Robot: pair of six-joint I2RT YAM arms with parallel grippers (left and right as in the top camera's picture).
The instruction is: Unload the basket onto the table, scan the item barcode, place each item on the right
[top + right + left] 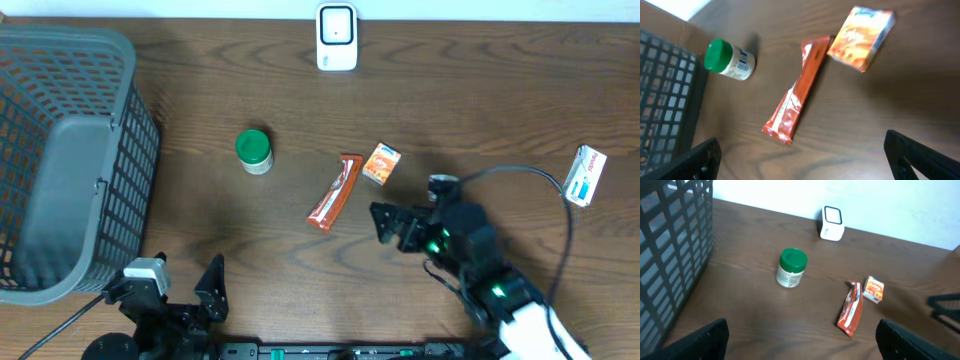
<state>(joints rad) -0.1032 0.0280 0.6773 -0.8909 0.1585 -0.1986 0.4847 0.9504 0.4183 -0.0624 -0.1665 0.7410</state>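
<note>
left gripper (pixel 802 324) – jaws spread wide, holding nothing | right gripper (pixel 801 139) – jaws spread, empty, hanging to the right of the red snack bar (pixel 335 192) | small orange box (pixel 381 164) just beside the bar's far end | green-lidded jar (pixel 254 152) upright, left of both | white scanner (pixel 337 37) farthest back, well apart

One mesh basket (pixel 140 130) is sitting on the surface (pixel 200 225). One green-lidded jar (pixel 254 151) is standing there. One red snack bar (pixel 335 192) is lying flat, and one orange box (pixel 381 164) is lying just beside it. One white scanner (pixel 337 37) is standing at the far edge. One white-and-blue packet (pixel 585 175) is lying at the right. Two pincers are showing: the left pincer (pixel 800 342) and the right pincer (pixel 800 160).
</note>
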